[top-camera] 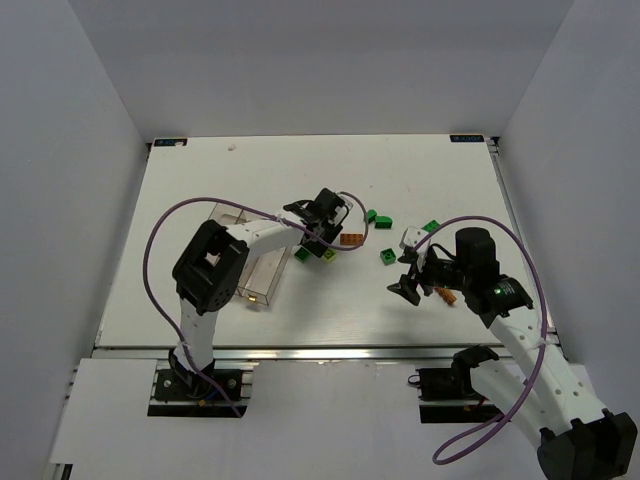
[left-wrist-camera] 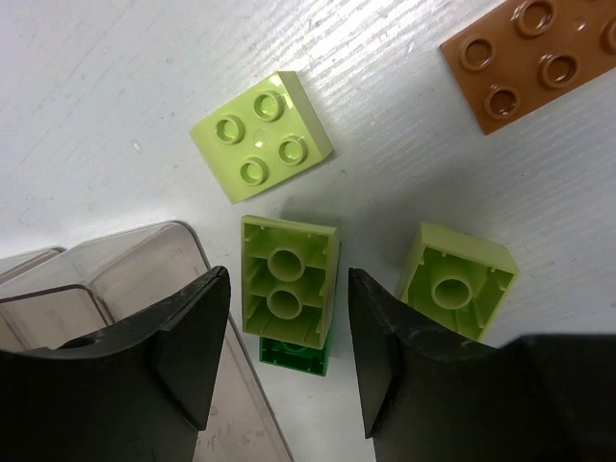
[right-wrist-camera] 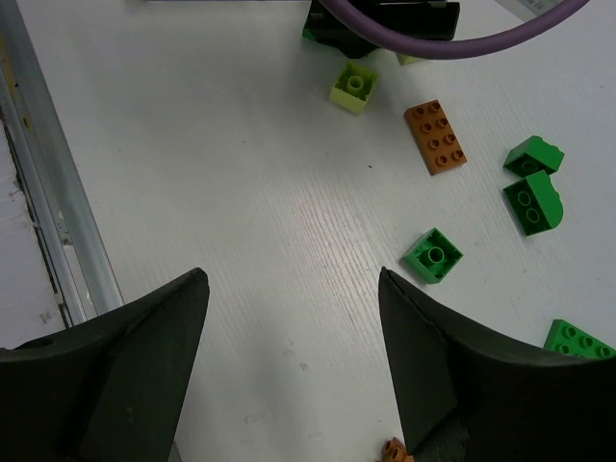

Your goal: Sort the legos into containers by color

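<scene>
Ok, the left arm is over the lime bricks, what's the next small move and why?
Probably lower the left fingers and close on the upturned lime brick: they are open and straddle it. A dark green brick shows beneath its near end, so grip only the lime one.

The white table (top-camera: 200, 180) has a faintly ribbed matte top. Plain white walls close it in: a back wall (top-camera: 320, 60) along its far edge, a left wall (top-camera: 60, 200) and a right wall (top-camera: 590, 180) along its sides. A small label sits at each far corner of the table (top-camera: 170, 141) (top-camera: 466, 137), with a tiny speck (top-camera: 232, 146) near the left one. An aluminium rail (top-camera: 330, 352) runs along the table's near edge, and a white board (top-camera: 110, 410) lies just beyond it.
</scene>
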`<state>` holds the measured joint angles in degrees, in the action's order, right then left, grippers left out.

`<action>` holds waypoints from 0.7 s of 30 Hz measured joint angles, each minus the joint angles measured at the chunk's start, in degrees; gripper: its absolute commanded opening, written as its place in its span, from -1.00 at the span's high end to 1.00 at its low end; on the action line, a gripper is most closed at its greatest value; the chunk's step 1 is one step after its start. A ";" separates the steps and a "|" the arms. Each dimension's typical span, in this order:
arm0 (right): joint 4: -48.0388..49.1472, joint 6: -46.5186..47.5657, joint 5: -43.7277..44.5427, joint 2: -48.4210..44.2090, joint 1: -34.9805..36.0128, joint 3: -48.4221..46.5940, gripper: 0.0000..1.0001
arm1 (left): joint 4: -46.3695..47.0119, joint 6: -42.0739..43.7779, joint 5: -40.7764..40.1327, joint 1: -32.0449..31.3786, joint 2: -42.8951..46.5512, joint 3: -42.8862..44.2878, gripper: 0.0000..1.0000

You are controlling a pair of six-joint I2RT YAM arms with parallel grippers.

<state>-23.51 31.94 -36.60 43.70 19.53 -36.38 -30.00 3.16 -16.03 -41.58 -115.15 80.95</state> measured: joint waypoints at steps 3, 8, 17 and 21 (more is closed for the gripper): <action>0.00 0.00 0.00 0.00 0.00 0.00 -0.53 | 0.50 -0.13 0.00 0.00 0.74 0.00 -0.23; 0.02 0.00 0.00 0.00 0.00 0.00 -0.53 | 0.70 -0.17 0.00 0.00 1.33 0.00 -0.18; 0.02 -0.02 0.00 0.00 0.00 0.00 -0.53 | 0.63 -0.17 0.00 0.00 1.33 0.00 -0.16; 0.02 -0.02 -0.02 0.00 0.00 0.00 -0.53 | 0.48 -0.17 -0.02 0.00 1.33 0.00 -0.18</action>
<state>-23.49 31.92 -36.62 43.70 19.53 -36.38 -29.52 2.98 -16.05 -41.58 -113.82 80.95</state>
